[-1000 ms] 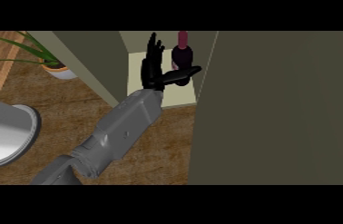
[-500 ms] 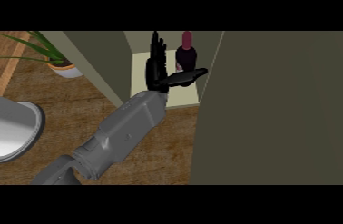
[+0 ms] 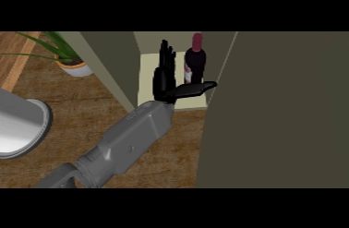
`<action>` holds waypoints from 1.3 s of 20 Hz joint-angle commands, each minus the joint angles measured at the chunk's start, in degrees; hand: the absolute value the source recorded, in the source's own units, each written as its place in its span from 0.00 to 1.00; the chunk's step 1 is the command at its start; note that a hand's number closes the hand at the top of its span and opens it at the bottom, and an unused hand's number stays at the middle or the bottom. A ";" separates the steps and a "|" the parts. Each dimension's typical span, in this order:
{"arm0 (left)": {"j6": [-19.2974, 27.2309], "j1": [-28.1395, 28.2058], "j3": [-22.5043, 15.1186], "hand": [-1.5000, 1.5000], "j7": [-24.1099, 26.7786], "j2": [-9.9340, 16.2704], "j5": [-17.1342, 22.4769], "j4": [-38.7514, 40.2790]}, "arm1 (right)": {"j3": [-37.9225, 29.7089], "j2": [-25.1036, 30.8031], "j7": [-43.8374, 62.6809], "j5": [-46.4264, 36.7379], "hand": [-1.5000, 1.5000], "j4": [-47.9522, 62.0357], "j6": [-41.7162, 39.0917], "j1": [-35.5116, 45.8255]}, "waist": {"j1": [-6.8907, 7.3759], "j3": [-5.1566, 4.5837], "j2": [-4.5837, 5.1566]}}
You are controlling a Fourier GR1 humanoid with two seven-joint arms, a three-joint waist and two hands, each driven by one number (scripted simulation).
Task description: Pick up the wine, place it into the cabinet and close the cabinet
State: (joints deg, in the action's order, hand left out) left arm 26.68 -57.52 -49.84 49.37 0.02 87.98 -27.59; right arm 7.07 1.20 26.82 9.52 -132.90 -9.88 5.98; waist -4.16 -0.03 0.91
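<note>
Wine: we see the dark red glass wine bottle (image 3: 195, 61) standing upright inside the open olive-green cabinet (image 3: 286, 107), at 12 o'clock.
Hand: our black left hand (image 3: 165, 81) is at 9 o'clock of the bottle, just beside it; whether it touches, we cannot tell.
Fingers: straight and together, pointing to 12 o'clock; the thumb is apart, stretched toward 3 o'clock below the bottle.
Door: the big cabinet door stands open at 3 o'clock.
Around: a green potted plant (image 3: 65, 58) is at 10 o'clock, and a round grey metal bowl (image 3: 17, 128) at 9 o'clock on the brown wooden floor (image 3: 88, 107).

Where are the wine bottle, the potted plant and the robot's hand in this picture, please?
wine bottle (image 3: 195, 61), head view, on its dark body.
potted plant (image 3: 74, 68), head view, on its pot.
hand (image 3: 165, 80), head view, on the palm.
</note>
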 commanded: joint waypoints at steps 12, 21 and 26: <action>3.82 6.91 -3.36 0.00 3.62 -0.01 -4.25 -10.35 | -2.73 1.34 -0.68 1.20 0.00 -0.20 -0.80 -2.49 | 2.89 0.04 -0.75; 4.04 15.53 -0.37 0.00 2.71 2.71 -15.90 -19.54 | 0.09 0.75 3.59 -1.82 0.00 -3.92 2.11 -1.68 | 4.16 0.03 -1.03; 4.85 21.91 -2.10 0.00 -0.06 7.48 -20.78 -31.77 | 0.63 -0.81 1.05 -4.33 0.00 -2.28 3.63 -0.51 | 4.45 0.03 -1.09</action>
State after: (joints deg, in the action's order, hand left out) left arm 30.11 -39.50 -51.29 50.15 5.63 71.37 -52.78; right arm 6.25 1.27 28.04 7.20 -135.07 -7.36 4.46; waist 0.14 0.02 -0.14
